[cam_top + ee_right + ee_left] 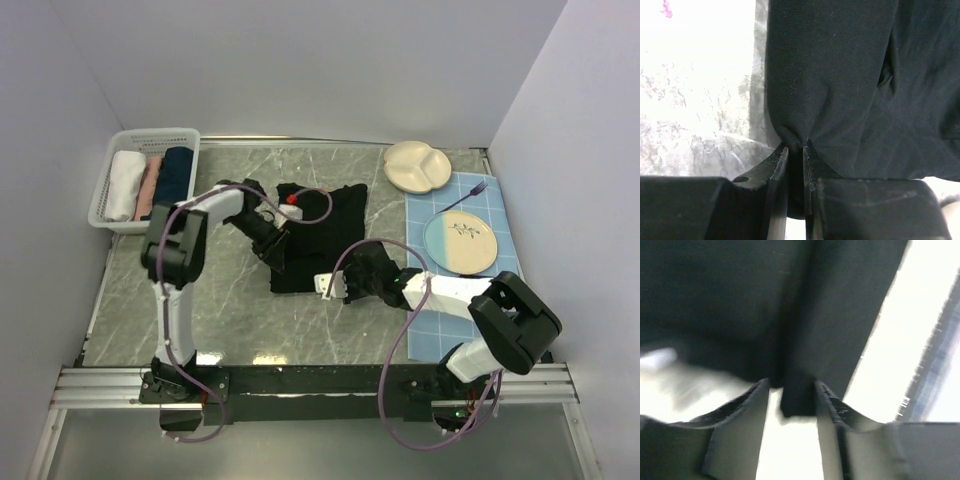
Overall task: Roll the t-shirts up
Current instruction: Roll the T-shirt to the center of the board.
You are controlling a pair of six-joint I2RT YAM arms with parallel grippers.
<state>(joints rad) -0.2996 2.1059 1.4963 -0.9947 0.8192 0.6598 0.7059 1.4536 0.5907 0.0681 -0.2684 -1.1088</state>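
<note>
top view: black t-shirt (pixel 340 225) lies flat in the middle of the grey table (pixel 230 310), an arm at each side | right wrist view: right gripper (pixel 796 147) pinches the shirt's edge tight | left wrist view: left gripper (pixel 791 385) fingers spread apart, a cloth fold between them

My top view looks down over the whole surface (pixel 230 320); both wrist views sit close against the t-shirt (pixel 335 230).
</note>
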